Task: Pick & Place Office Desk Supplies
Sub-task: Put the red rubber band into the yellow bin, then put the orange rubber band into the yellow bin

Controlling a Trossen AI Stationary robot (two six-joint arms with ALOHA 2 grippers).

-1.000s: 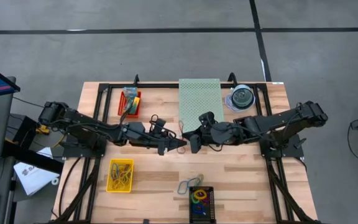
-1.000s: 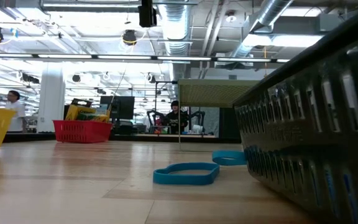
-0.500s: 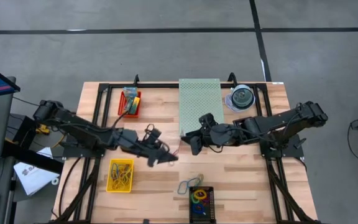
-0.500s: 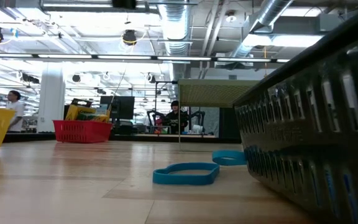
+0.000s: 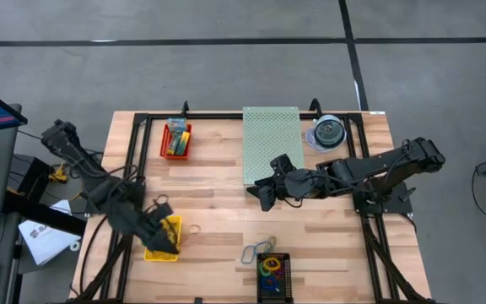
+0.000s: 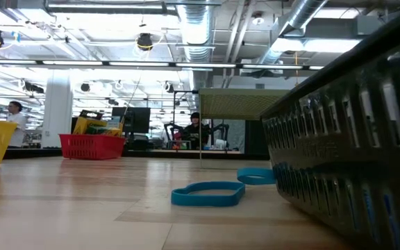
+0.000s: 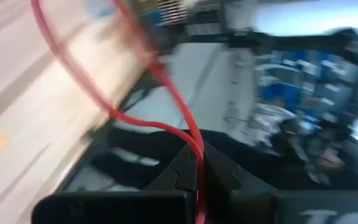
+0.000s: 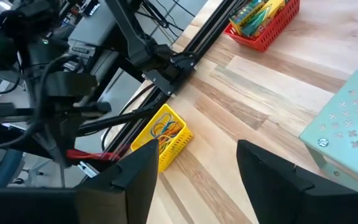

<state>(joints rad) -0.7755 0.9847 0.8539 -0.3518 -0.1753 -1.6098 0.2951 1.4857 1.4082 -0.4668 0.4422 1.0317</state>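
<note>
Two arms are out over the wooden table (image 5: pixel 218 211). Using the yellow basket (image 5: pixel 164 240) as my marker: the left gripper (image 5: pixel 170 246) hangs right over it, the arm folded back and bent steeply down, fingers pressed together on a red rubber band (image 7: pixel 143 93) that loops out ahead of them. The basket already has a tangle of coloured bands in it. Well across from the basket, beside the pale green perforated box (image 5: pixel 270 142), the right gripper (image 5: pixel 262 195) sits high with its fingers (image 8: pixel 272 180) spread wide and nothing between them. A blue band (image 6: pixel 208 194) lies flat on the boards, near a dark tray (image 5: pixel 272 277) of more bands. Farther from the basket stands a red basket (image 5: pixel 175 140) with crayon boxes. Beyond the table, a bright workshop, people in the distance
</note>
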